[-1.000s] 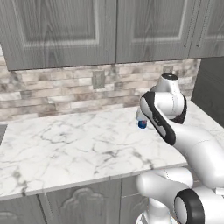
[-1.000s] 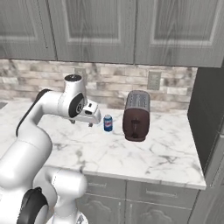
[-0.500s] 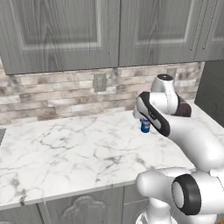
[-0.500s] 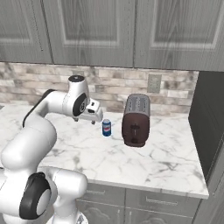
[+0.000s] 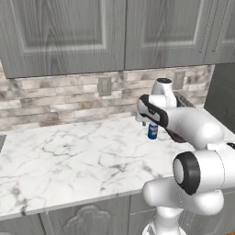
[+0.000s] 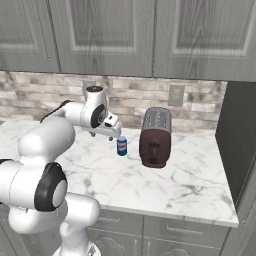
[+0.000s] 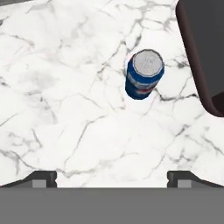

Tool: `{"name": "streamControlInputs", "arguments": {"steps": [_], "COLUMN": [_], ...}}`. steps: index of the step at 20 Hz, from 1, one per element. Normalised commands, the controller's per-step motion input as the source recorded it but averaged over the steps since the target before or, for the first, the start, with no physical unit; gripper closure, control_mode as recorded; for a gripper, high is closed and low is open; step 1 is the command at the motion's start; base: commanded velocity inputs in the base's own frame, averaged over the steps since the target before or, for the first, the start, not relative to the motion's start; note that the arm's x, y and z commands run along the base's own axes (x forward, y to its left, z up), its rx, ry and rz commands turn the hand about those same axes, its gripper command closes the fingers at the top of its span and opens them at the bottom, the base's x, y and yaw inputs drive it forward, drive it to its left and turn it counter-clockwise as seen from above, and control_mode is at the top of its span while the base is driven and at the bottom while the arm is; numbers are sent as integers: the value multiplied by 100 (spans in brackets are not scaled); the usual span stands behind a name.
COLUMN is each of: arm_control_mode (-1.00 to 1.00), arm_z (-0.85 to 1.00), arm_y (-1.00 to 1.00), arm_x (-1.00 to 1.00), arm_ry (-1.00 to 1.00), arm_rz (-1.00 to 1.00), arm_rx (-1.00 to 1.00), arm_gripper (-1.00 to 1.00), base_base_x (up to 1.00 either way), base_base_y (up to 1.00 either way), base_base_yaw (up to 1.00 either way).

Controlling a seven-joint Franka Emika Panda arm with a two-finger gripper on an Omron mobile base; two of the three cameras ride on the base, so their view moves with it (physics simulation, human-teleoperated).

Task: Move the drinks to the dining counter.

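A blue soda can [image 5: 153, 131] [image 6: 121, 146] with a silver top stands upright on the marble worktop [image 6: 165, 185] backed by a brick wall. In the hand view the can [image 7: 144, 74] sits ahead of the fingers and a little right of centre. My gripper [image 5: 144, 121] [image 6: 116, 135] [image 7: 112, 177] hangs open above the worktop, just left of the can and a little higher, with nothing between its fingertips. The dining counter is out of view.
A dark brown toaster [image 6: 155, 137] [image 7: 205, 52] stands close to the can's right, partly hidden behind my arm in the left base view. Grey cabinets [image 5: 114, 32] hang overhead. A dark tall panel [image 6: 240, 150] closes the right end. Bare marble [image 5: 69, 156] spreads left.
The whole picture has shifted in both base views, so the camera has moved. My gripper stays open beside and above the can, which has not moved on the worktop.
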Motion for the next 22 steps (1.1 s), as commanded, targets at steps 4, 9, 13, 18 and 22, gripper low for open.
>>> {"name": "streamControlInputs", "arguments": {"steps": [4,9,13,18,22], "arm_control_mode": [-100,-100,-100,-100,-100], "arm_z": [-8,-14,-29,-34,-8], "arm_y": [-2,-6,-25,-29,-3], "arm_x": [0,0,1,2,12], "arm_ry": [9,6,1,0,1], "arm_rz": [-27,-25,-19,-8,-3], "arm_rx": [0,0,2,5,2], "arm_gripper": [-100,-100,-100,-100,-100], "base_base_x": [0,0,0,0,0], "base_base_y": [0,0,0,0,0], "base_base_yaw": [0,0,0,0,0]}}
